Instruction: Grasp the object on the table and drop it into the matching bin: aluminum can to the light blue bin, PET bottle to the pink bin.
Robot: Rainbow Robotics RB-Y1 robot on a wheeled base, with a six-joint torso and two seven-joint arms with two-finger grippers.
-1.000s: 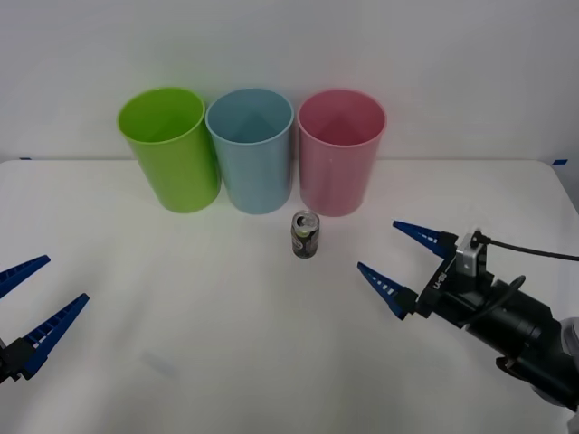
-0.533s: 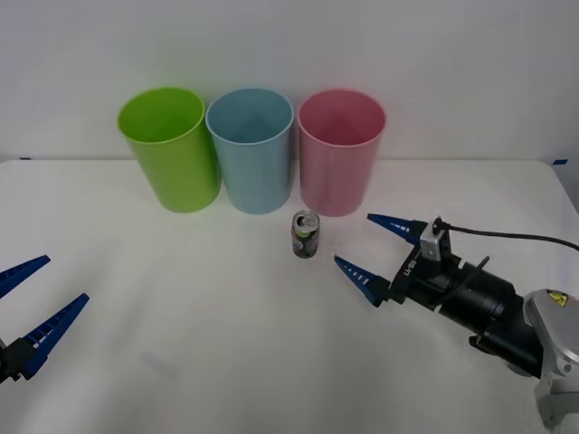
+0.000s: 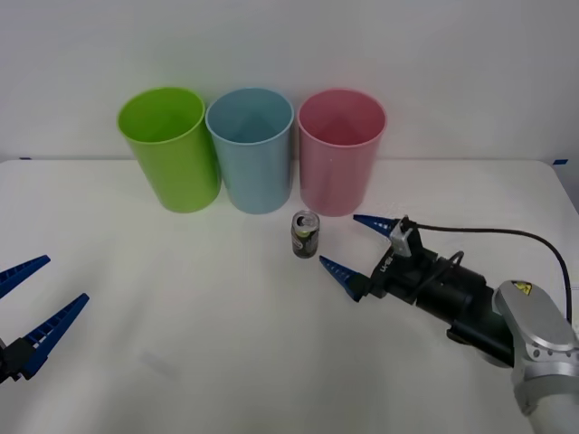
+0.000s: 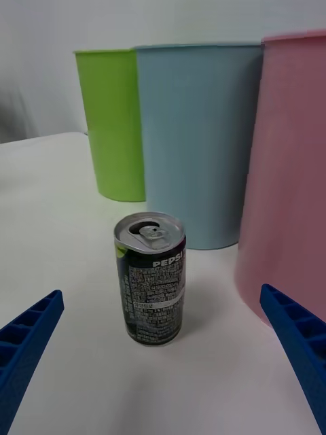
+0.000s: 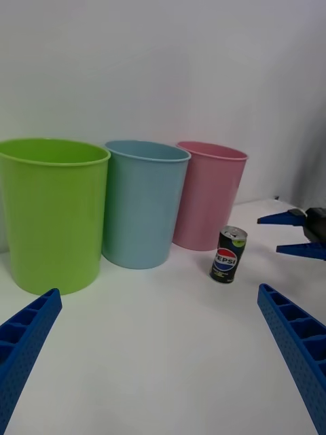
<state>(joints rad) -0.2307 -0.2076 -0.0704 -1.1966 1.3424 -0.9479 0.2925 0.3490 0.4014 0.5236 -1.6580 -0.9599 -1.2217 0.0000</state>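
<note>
Right pincer (image 3: 351,244) spread wide, slid closer over last second, tips now just short of Pepsi can (image 3: 305,235). Can upright on desk (image 3: 181,307), before light blue bin (image 3: 251,149) and pink bin (image 3: 341,151). Grasp imminent. Left pincer (image 3: 36,298) parked, open.

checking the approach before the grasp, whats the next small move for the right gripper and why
Probably ease the right gripper forward a little more toward the Pepsi can. Its fingers are open and aimed at the can, but both tips stop short of it, so closing now would likely catch nothing. The left gripper waits open.
</note>
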